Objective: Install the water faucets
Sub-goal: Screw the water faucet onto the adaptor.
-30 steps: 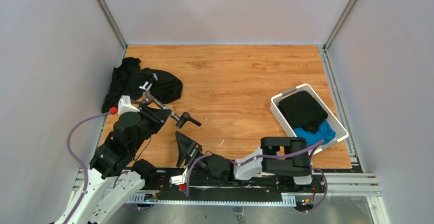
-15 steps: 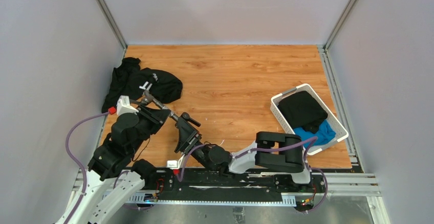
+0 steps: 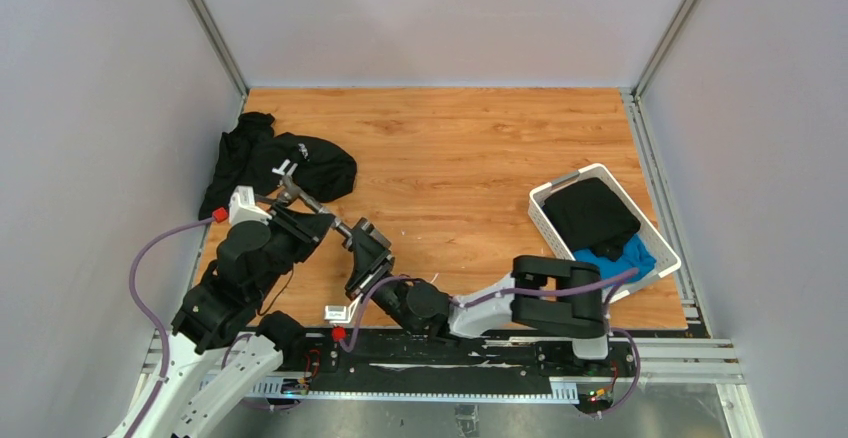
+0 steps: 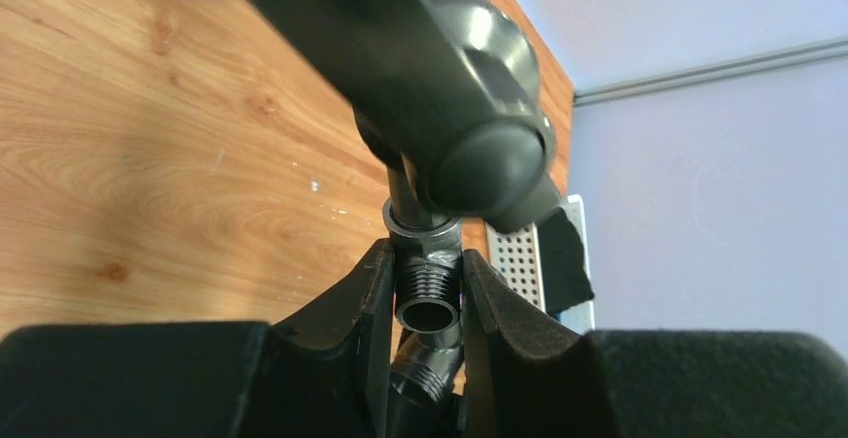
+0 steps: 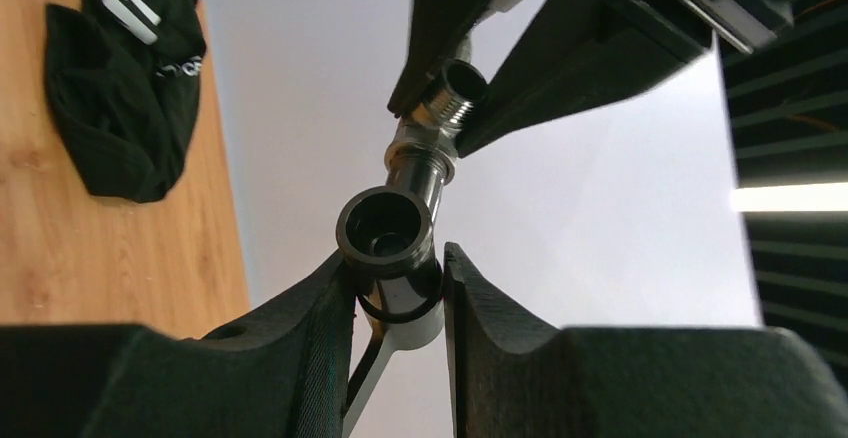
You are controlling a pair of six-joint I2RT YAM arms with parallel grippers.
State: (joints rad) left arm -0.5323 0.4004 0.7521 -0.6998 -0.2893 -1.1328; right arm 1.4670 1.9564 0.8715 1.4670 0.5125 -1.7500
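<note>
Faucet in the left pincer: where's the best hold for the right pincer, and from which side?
Grip the round barrel at the faucet's free end, coming from the near edge, square to its axis. The left pincer clamps the threaded stub, so the barrel end is the one to hold; the right pincer closes on its curved sides.

The worktop is warm orange-brown wood grain with a few white specks. The water faucet is dark grey metal with a dull sheen, and its threaded stub is a brighter silver. The left claw and right claw are matte black. The garment is black with white lettering. The basket is white and perforated, holding black cloth and bright blue cloth. The walls are pale lilac-grey.
</note>
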